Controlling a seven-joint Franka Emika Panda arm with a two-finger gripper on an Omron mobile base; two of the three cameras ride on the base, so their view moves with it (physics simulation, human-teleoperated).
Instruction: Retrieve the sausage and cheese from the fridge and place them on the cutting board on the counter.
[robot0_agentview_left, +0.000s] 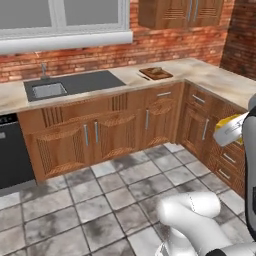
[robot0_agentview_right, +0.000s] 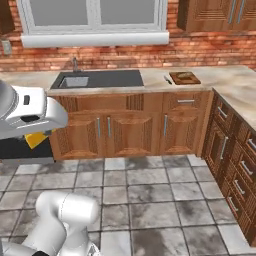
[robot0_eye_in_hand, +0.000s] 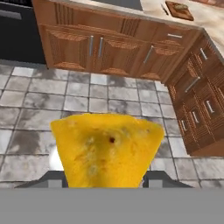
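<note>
Cheese (robot0_eye_in_hand: 107, 151), one yellow wedge, was pinched in the jaws and carried above the floor, well short of the surface. One board (robot0_agentview_left: 156, 73) sat far right on that surface (robot0_agentview_left: 215, 77) with something on it, maybe the sausage, too small to tell. So roughly halfway: cheese needed placing on the board.

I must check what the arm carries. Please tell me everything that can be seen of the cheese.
The cheese is a yellow-orange wedge with darker orange blotches and a few small pits; its surface looks matte and a little rough. In the hand view it is large, close to the camera, wide edge up and narrowing downward between the gripper fingers, which are closed on it. It is in the air above the grey floor tiles, away from the counter. From the right base view a yellow corner sticks out under the hand.
</note>
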